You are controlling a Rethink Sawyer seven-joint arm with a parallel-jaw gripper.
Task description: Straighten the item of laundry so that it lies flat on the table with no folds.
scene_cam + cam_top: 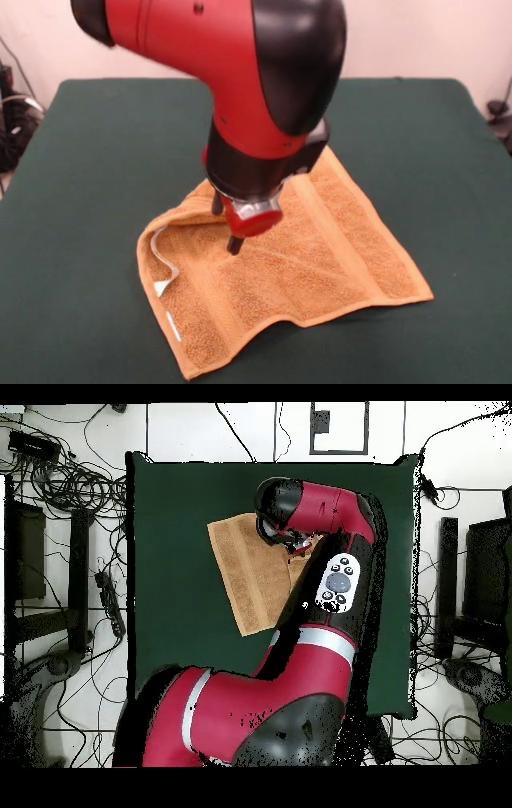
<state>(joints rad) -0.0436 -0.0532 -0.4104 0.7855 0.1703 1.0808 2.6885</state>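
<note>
Now | end effector on towel | left edge folded, prob. | table

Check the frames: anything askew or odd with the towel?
Yes. The towel isn't flat: its left edge is curled up and folded over, showing the white label, and the near hem lifts off the table. The gripper is at the towel's folded back-left edge. Nothing looks damaged.

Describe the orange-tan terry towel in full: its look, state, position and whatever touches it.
The orange-tan terry-cloth towel has flat woven bands and hemmed edges. It lies on the dark green table, not flat: its left edge is folded over, showing a white label, and its front edge ripples. The red and black arm's gripper is at its folded back-left edge.
</note>
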